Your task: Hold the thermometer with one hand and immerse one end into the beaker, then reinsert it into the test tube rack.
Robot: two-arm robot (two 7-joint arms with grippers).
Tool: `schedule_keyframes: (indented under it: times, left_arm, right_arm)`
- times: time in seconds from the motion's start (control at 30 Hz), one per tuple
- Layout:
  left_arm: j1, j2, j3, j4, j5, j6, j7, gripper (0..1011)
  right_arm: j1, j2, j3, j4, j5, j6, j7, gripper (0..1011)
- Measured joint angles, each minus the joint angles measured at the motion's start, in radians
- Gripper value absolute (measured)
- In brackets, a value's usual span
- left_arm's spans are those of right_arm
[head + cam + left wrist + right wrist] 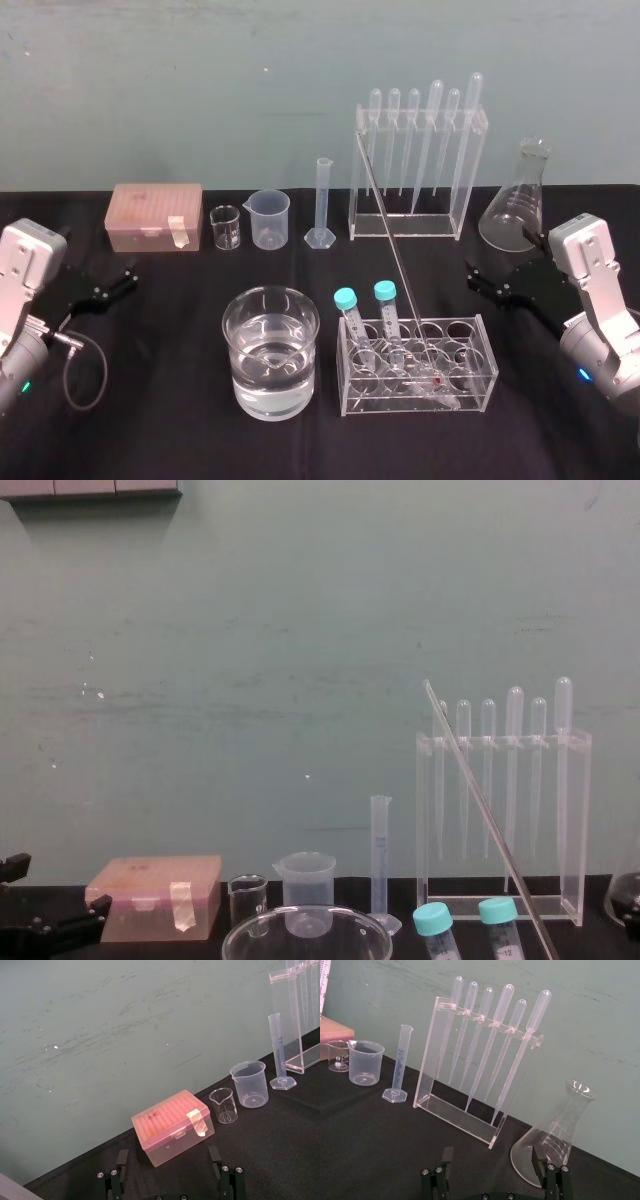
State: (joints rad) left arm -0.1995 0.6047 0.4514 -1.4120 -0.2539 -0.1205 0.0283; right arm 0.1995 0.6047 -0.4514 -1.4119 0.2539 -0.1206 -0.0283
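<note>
Two black grippers sit low over the black table [150,400], one on each side. The left gripper [128,277] is at the left edge, near a flat pink plastic box with a lid [155,217]. Its jaws are spread wide and hold nothing. The right gripper [472,278] is at the right edge, in front of a clear glass cone-shaped flask [520,200]. Its jaws are wide apart too, with nothing between them.

The long thin clear glass thermometer [400,260] is not in any gripper. Its small red tip rests down in a low clear plastic rack with round holes [470,395] at the front of the table. The rod leans up, back and to the left, and its top reaches about as high as the top bar of a tall clear acrylic rack [402,226] at the back. That tall rack holds six plastic pipettes with bulb tops [434,105].

Two tubes with blue caps [347,318] stand tilted in the left end of the low rack. Just to the left of it stands the wide round clear glass beaker [232,340], partly full of clear water.

Along the back, going right from the pink box, come a tiny glass beaker [226,228], a small cloudy plastic beaker with a spout [270,218] and a thin tall plastic measuring tube [322,205].
</note>
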Motion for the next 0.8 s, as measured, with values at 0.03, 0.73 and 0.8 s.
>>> schedule_keyframes:
  times: [0.03,0.73,0.8]
  left_arm:
    - [0.0,0.0,0.0,0.0,0.0,0.0,0.0,1008]
    - [0.0,0.0,0.0,0.0,0.0,0.0,0.0,1008]
    - [0.0,0.0,0.0,0.0,0.0,0.0,0.0,1008]
  right_arm:
    - [0.0,0.0,0.0,0.0,0.0,0.0,0.0,1003]
    - [0.0,0.0,0.0,0.0,0.0,0.0,0.0,1003]
    - [0.0,0.0,0.0,0.0,0.0,0.0,0.0,1003]
